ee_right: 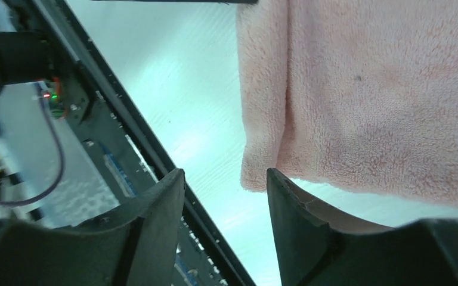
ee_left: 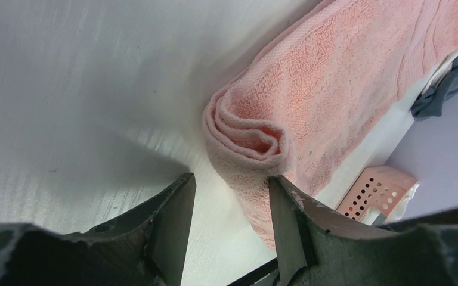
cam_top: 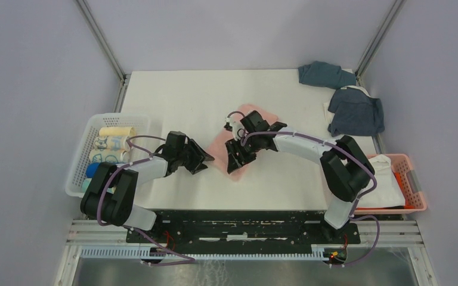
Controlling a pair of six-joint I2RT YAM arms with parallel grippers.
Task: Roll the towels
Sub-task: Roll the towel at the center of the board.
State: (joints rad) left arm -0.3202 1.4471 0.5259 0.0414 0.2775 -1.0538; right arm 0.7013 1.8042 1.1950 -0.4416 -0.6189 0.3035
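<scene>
The left arm and right arm have white tubular link shells between bulky matte-black joint housings. The left gripper and right gripper are black, with wedge-shaped fingers scuffed and chipped at the edges. Thin purple cables loop along each arm. The black base plate carries small red wires.

Bright even light, soft shadows, blurred foregrounds.

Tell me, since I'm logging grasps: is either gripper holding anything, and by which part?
Nothing is held. The left gripper stands open by the rolled end of the soft pink terry towel; the right gripper stands open at its edge.
</scene>
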